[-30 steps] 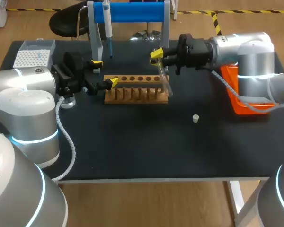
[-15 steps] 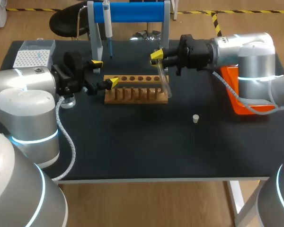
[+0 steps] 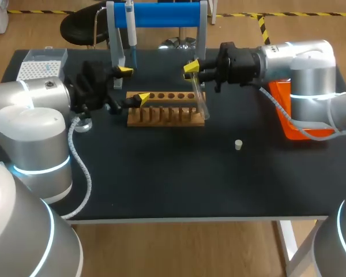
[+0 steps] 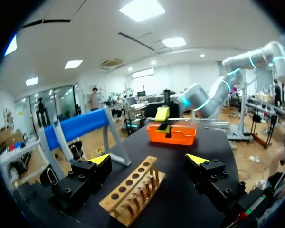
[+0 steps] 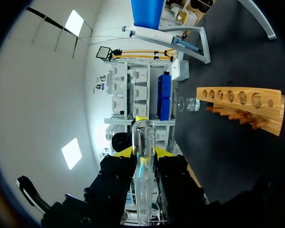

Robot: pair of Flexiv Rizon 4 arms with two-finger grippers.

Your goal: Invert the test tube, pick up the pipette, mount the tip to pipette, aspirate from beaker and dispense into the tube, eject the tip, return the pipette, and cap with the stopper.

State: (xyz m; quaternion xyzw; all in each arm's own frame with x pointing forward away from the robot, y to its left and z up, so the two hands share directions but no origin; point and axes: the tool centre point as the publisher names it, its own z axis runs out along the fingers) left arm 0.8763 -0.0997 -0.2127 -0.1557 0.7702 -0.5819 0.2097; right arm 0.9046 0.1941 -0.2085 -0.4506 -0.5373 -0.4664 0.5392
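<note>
A clear test tube [image 3: 200, 101] hangs tilted over the right end of the wooden rack [image 3: 161, 113], and my right gripper [image 3: 192, 69] is shut on its upper part. In the right wrist view the test tube [image 5: 143, 142] stands out between the fingers of that gripper [image 5: 143, 156], with the rack [image 5: 242, 100] and a small glass beaker [image 5: 190, 104] ahead. My left gripper [image 3: 134, 85] stands open at the rack's left end, holding nothing; its own view shows this gripper [image 4: 148, 159] above the rack [image 4: 133, 190]. The pipette [image 3: 130, 32] hangs on the blue stand [image 3: 161, 14]. A white stopper [image 3: 239, 144] lies alone on the table.
A white tip box [image 3: 41, 67] sits at the back left. The beaker [image 3: 83, 123] stands under my left arm. An orange bin [image 3: 294, 118] is at the right, below my right arm. The stand's grey legs [image 3: 116, 40] rise just behind the rack.
My left gripper has shifted a little to the right and back, toward the stand and the rack's left end. The right arm and the tube have stayed put.
</note>
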